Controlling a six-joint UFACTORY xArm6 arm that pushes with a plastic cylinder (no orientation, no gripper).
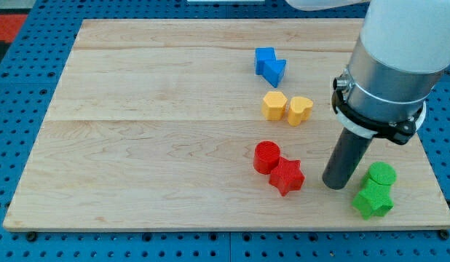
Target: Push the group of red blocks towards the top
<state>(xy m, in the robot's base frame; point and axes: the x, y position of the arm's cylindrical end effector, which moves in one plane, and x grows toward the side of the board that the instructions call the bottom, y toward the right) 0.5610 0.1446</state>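
Observation:
A red cylinder and a red star lie touching each other at the view's lower middle right. My tip rests on the board just to the right of the red star, with a small gap between them. The tip stands between the red star and the green blocks.
A green cylinder and a green star-like block sit at the lower right. A yellow hexagon and a yellow heart lie above the red blocks. Two blue blocks lie near the top. The board's right edge is close.

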